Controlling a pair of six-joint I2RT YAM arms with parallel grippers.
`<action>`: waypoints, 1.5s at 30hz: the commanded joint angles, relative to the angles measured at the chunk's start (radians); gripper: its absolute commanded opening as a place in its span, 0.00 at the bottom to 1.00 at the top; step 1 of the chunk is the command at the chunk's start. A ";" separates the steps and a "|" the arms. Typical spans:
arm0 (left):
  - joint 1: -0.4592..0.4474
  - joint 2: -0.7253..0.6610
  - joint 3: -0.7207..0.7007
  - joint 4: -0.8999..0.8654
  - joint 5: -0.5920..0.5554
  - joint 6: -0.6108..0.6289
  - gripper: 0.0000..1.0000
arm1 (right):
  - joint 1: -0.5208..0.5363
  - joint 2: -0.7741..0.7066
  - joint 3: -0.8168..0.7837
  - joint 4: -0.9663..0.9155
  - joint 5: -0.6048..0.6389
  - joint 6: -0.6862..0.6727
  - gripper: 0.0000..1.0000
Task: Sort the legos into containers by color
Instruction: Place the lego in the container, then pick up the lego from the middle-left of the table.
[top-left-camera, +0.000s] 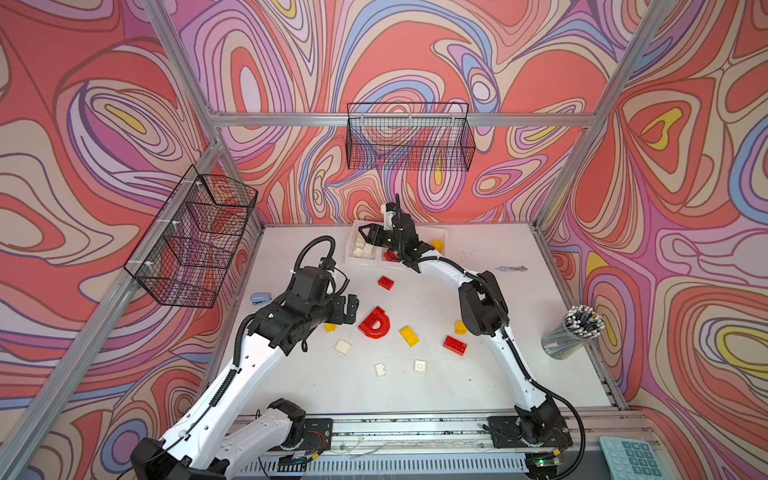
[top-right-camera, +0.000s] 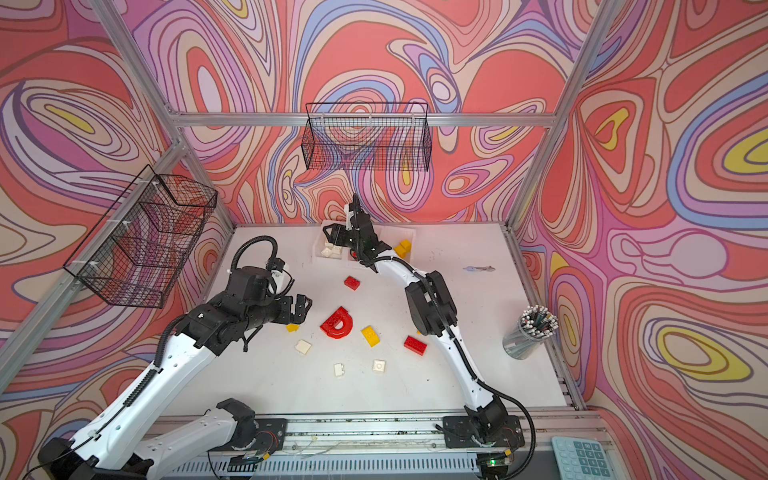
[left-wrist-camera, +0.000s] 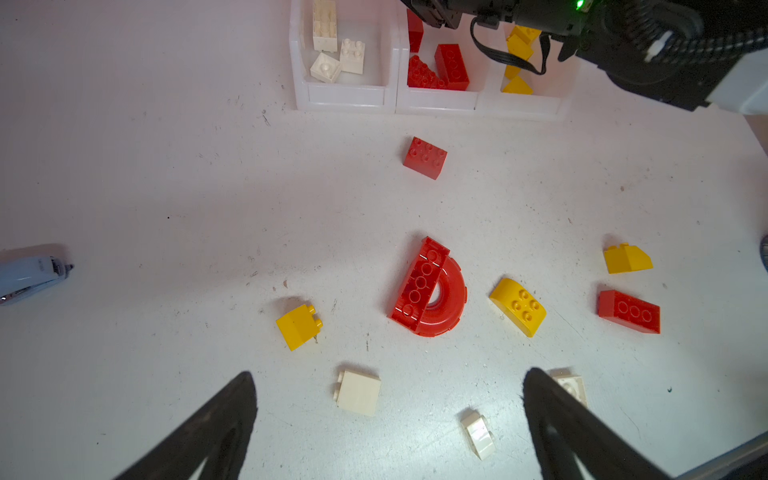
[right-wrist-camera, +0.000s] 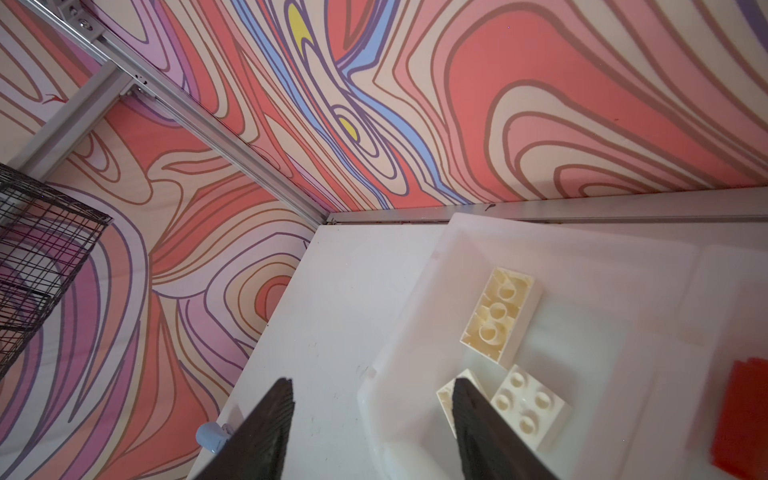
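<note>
White plastic containers (left-wrist-camera: 349, 97), three joined in a row, sit at 12 o'clock on the surface (top-left-camera: 478, 374). Seen from above, the bin toward 9 o'clock holds white bricks (right-wrist-camera: 500, 316), the middle one holds red bricks (left-wrist-camera: 453, 66), and the bin toward 3 o'clock holds yellow bricks (left-wrist-camera: 517, 87).

Right pincer (right-wrist-camera: 372, 386) hangs over the white-brick bin. Its jaws are partly apart with nothing between them, one finger above the bin and the other outside its wall.

Left pincer (left-wrist-camera: 388, 376) is wide and empty, above the surface, at 9 o'clock of the red D-shaped arch (top-left-camera: 376, 322).

Loose on the surface:
- The arch lies near centre.
- Red square brick (top-left-camera: 386, 283) at its 12 o'clock.
- Yellow curved brick (top-left-camera: 409, 336) near, at its 4 o'clock.
- Red long brick (top-left-camera: 454, 344) and yellow slope (top-left-camera: 460, 327) lie farther toward 3 o'clock.
- Small yellow brick (top-left-camera: 330, 327) at 9 o'clock, beside the left pincer.
- Three white pieces (top-left-camera: 380, 369) lie toward 6 o'clock.

Light-blue stapler (top-left-camera: 260, 298) at the 9 o'clock edge. Pencil cup (top-left-camera: 571, 332) at 3 o'clock.
</note>
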 joint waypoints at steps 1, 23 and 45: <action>0.004 0.012 -0.010 0.011 0.007 0.000 1.00 | -0.004 -0.073 -0.030 -0.035 0.000 -0.040 0.64; -0.071 0.118 0.074 -0.069 -0.015 0.014 1.00 | -0.004 -0.732 -0.662 -0.186 0.023 -0.257 0.62; -0.078 0.324 0.112 -0.137 -0.011 0.080 0.89 | -0.004 -1.327 -1.388 -0.201 0.077 -0.232 0.60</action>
